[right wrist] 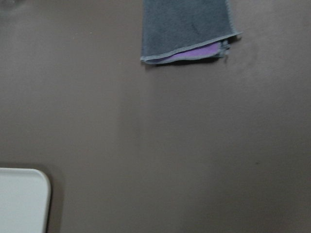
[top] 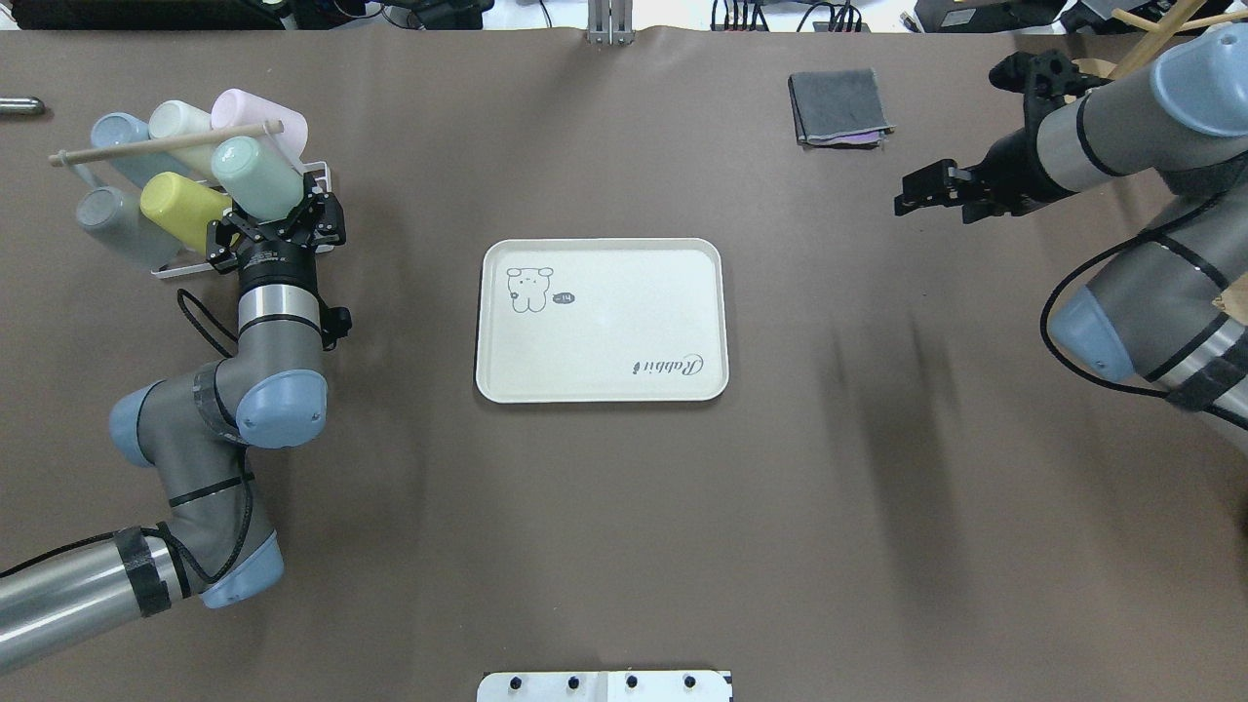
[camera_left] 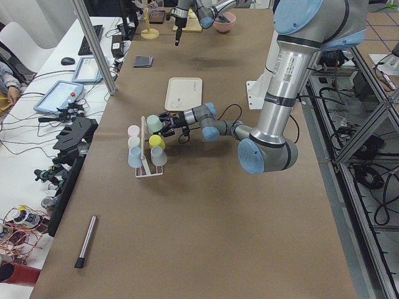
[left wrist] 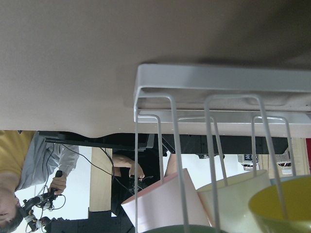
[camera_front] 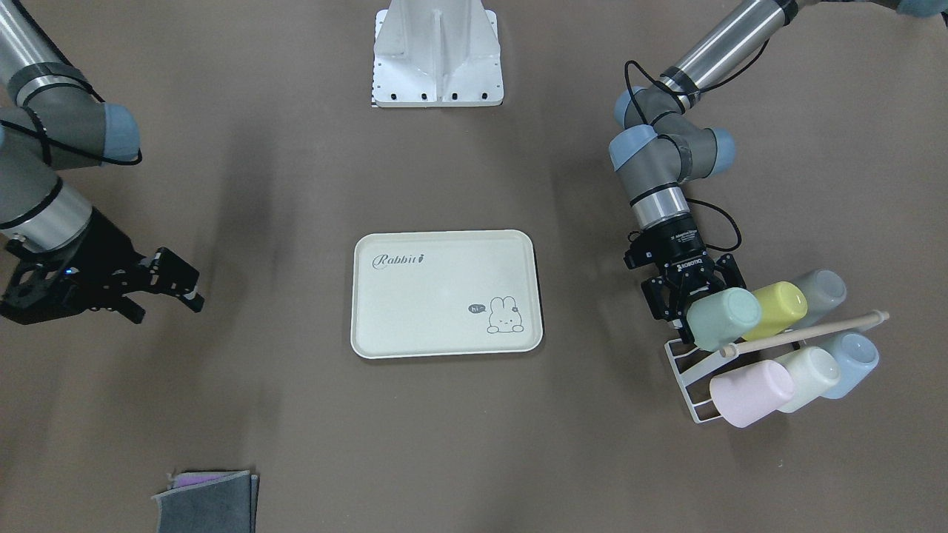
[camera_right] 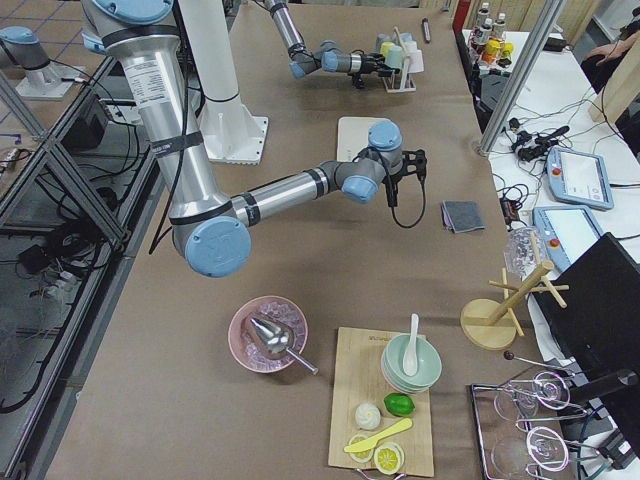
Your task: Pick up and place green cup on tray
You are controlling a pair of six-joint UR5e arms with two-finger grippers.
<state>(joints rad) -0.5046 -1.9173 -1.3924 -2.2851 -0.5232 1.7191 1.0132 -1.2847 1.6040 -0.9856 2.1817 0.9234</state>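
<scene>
The green cup (camera_front: 724, 318) lies tilted on a white wire rack (camera_front: 685, 370), mouth toward the arm; it also shows in the overhead view (top: 255, 177). My left gripper (camera_front: 685, 300) is at the cup's mouth end with its jaws spread wide on either side of it, and I see no clamp on it. In the left wrist view only a sliver of the green rim (left wrist: 184, 228) shows at the bottom edge. The cream tray (camera_front: 444, 292) lies flat and bare at the table's middle. My right gripper (top: 912, 190) hovers open and empty, far from both.
The rack also holds a yellow-green cup (camera_front: 781, 307), a grey cup (camera_front: 822, 290), and pink, cream and blue cups under a wooden rod (camera_front: 807, 333). A folded grey cloth (top: 838, 107) lies beyond the tray. The robot's white base (camera_front: 437, 52) stands behind the tray.
</scene>
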